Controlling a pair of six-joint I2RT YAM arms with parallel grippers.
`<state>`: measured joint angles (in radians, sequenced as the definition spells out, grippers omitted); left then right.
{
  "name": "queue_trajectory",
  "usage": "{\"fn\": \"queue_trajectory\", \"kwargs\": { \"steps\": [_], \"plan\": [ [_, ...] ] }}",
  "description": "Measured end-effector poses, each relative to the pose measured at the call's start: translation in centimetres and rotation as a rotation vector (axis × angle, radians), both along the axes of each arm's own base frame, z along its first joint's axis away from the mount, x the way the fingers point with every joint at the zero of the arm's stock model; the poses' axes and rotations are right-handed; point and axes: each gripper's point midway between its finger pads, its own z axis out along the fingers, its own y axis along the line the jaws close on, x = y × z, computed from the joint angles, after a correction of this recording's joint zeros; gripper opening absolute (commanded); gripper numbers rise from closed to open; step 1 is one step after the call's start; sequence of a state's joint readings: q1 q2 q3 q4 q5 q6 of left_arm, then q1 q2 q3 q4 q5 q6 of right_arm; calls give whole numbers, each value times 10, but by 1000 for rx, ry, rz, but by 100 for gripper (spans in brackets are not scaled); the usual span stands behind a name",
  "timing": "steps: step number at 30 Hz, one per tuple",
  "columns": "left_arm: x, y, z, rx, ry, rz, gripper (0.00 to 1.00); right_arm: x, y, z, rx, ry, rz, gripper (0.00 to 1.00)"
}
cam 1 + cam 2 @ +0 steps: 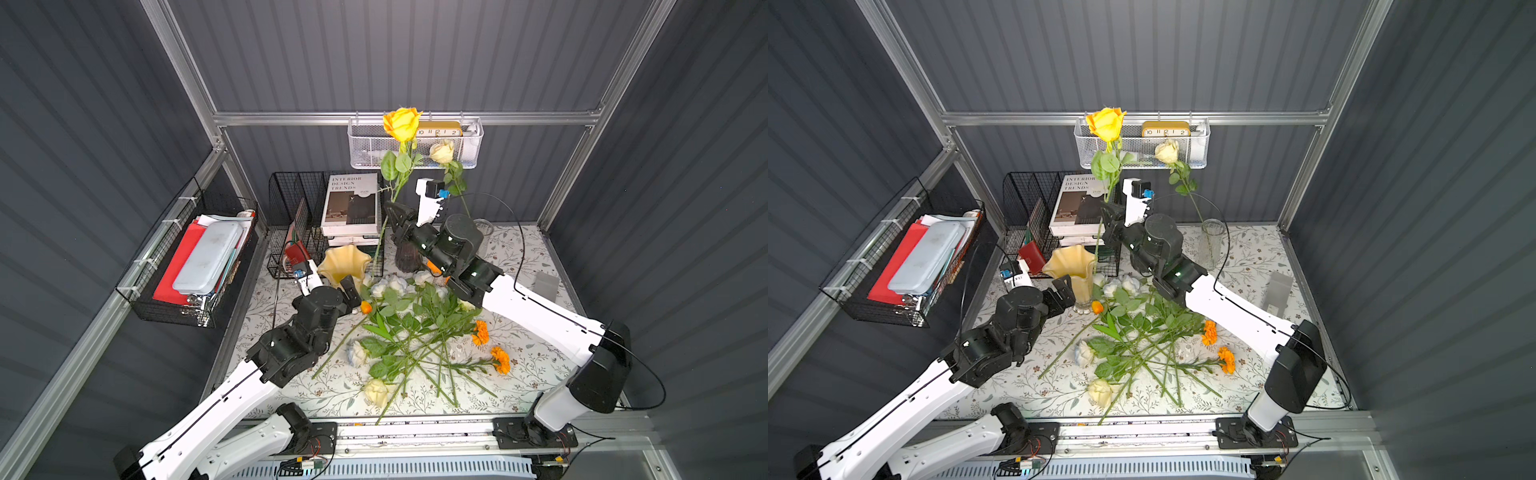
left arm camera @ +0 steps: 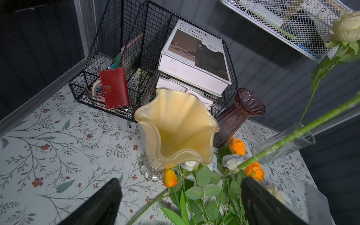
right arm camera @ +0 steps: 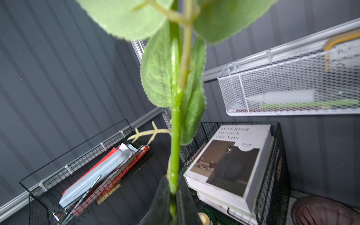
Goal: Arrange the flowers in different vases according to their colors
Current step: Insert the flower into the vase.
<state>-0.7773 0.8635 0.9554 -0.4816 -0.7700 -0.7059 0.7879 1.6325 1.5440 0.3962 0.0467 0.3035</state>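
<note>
My right gripper [image 1: 392,212] [image 3: 173,191] is shut on the green stem of a yellow-orange rose [image 1: 402,123] [image 1: 1105,123], held upright. The stem's lower end hangs between the creamy-yellow vase [image 1: 344,259] [image 2: 175,126] and the dark purple vase [image 2: 239,115]. A cream rose [image 1: 1167,150] stands in the clear glass vase [image 1: 1210,241] at the back. The other flowers [image 1: 415,328] lie piled mid-table: bluish-white and cream roses, orange marigolds. Open and empty, my left gripper [image 1: 351,293] [image 2: 181,185] hovers beside the creamy-yellow vase, over the pile's near-left edge.
A black wire organizer [image 1: 291,199] holding a book stands right behind the creamy-yellow vase. A white mesh basket [image 1: 415,153] with a clock hangs on the back rail. Another black wire basket [image 1: 195,270] hangs on the left wall. A frosted box [image 1: 546,286] stands at the right.
</note>
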Motion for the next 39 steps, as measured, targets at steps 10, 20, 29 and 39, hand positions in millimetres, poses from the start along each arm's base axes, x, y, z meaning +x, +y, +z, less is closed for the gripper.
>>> {"fn": "queue_trajectory", "kwargs": {
  "steps": [10,20,29,39],
  "plan": [
    [-16,32,13,-44,-40,100,99,34,63,-26,-33,-13,62,0],
    [-17,32,7,-43,-32,97,99,45,100,-129,-161,74,107,70],
    [-18,27,2,-58,-32,64,99,-10,35,-96,-174,96,67,72],
    [-5,-15,-38,-28,45,-91,99,-40,-50,-189,-241,541,-66,60]
  ]
}}
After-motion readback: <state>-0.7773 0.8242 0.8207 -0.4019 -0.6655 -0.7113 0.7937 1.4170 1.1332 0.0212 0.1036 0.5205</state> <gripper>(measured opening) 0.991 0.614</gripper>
